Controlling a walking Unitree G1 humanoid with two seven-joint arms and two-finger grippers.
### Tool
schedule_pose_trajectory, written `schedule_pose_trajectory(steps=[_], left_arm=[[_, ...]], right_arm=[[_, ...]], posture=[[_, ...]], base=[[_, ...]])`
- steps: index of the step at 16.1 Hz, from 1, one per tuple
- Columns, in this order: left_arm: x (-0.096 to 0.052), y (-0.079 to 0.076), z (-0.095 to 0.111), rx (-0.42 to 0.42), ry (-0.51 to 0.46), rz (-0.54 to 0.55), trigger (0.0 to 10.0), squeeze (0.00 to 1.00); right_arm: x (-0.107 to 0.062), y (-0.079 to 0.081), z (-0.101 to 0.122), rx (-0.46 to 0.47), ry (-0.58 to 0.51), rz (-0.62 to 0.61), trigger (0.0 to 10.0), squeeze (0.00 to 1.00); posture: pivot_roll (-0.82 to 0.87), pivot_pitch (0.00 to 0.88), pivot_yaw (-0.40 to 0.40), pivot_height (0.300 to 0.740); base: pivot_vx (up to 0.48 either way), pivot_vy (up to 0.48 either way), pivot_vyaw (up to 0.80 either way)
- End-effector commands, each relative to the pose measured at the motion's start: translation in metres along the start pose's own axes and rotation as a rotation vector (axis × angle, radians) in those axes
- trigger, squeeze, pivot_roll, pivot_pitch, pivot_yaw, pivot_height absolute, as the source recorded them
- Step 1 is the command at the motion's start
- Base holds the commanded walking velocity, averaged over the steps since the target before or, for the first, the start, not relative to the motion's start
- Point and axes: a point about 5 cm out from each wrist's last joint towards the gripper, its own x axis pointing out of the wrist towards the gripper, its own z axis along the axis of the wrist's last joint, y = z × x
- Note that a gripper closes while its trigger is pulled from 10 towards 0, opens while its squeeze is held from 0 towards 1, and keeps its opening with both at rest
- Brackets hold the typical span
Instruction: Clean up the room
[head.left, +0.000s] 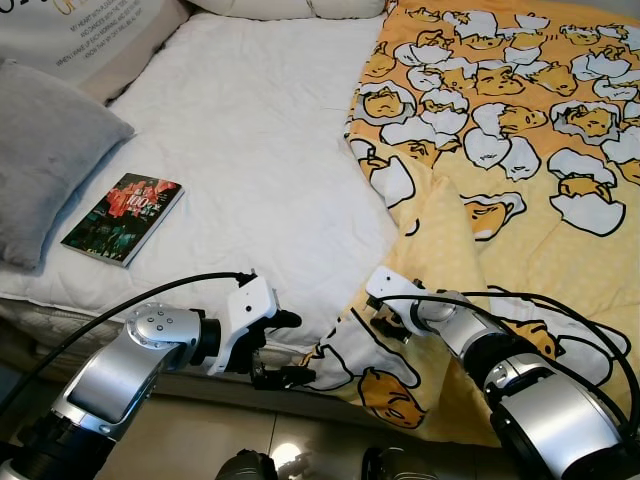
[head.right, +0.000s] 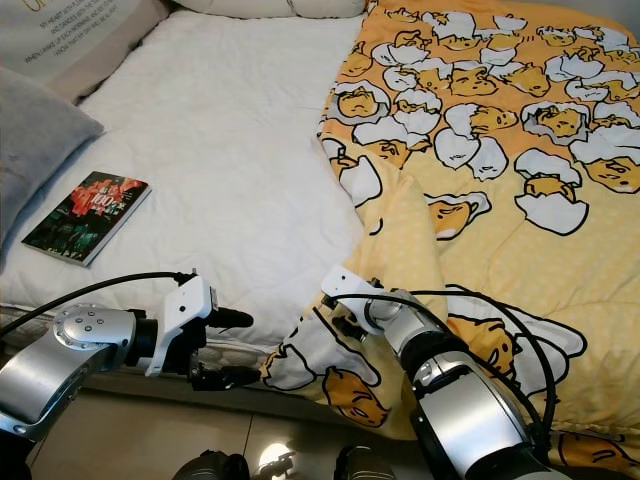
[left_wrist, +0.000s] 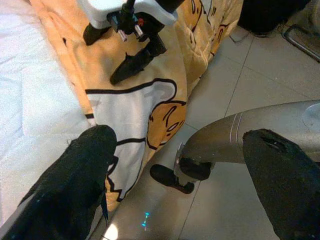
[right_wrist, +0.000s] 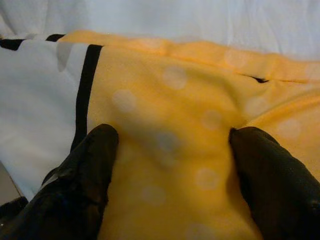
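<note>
A yellow blanket (head.left: 500, 150) printed with egg cartoons covers the right half of the bed, and its corner hangs over the front edge. My right gripper (head.left: 383, 320) rests on that hanging corner. In the right wrist view its fingers (right_wrist: 90, 165) stand spread on the yellow cloth, open, with the fabric lying flat between them. My left gripper (head.left: 298, 348) is open at the bed's front edge, just left of the blanket corner and holding nothing. The left wrist view looks past its fingers (left_wrist: 85, 170) at the blanket corner (left_wrist: 145, 115) and the right gripper (left_wrist: 132, 50).
A book (head.left: 122, 218) lies on the white sheet (head.left: 260, 130) at the left. Beside it sits a grey pillow (head.left: 40, 170), with a printed cushion (head.left: 90, 40) behind. Tiled floor (head.left: 200, 440) runs below the bed edge.
</note>
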Motion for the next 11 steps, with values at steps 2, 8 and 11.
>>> schedule_pose_trajectory(steps=[2, 8, 11], left_arm=[[-0.0037, -0.0011, 0.0038, 0.019, 0.012, 0.004, 10.0, 0.0], [-0.0092, -0.0044, 0.003, 0.008, 0.028, -0.006, 10.0, 0.0], [-0.0111, -0.0042, 0.0035, 0.006, 0.032, -0.002, 10.0, 0.0]], right_arm=[[0.001, 0.0018, -0.0039, 0.061, 0.012, -0.003, 0.0, 0.0], [0.0024, 0.0063, -0.0088, 0.071, 0.036, 0.004, 0.0, 0.0], [0.0024, 0.0061, -0.0081, 0.099, 0.028, 0.004, 0.0, 0.0]], posture=[[0.0, 0.115, 0.01, 0.74], [0.03, 0.141, 0.022, 0.74], [0.03, 0.152, 0.023, 0.74]], base=[[0.0, 0.0, 0.0], [0.0, 0.0, 0.0], [0.0, 0.0, 0.0]])
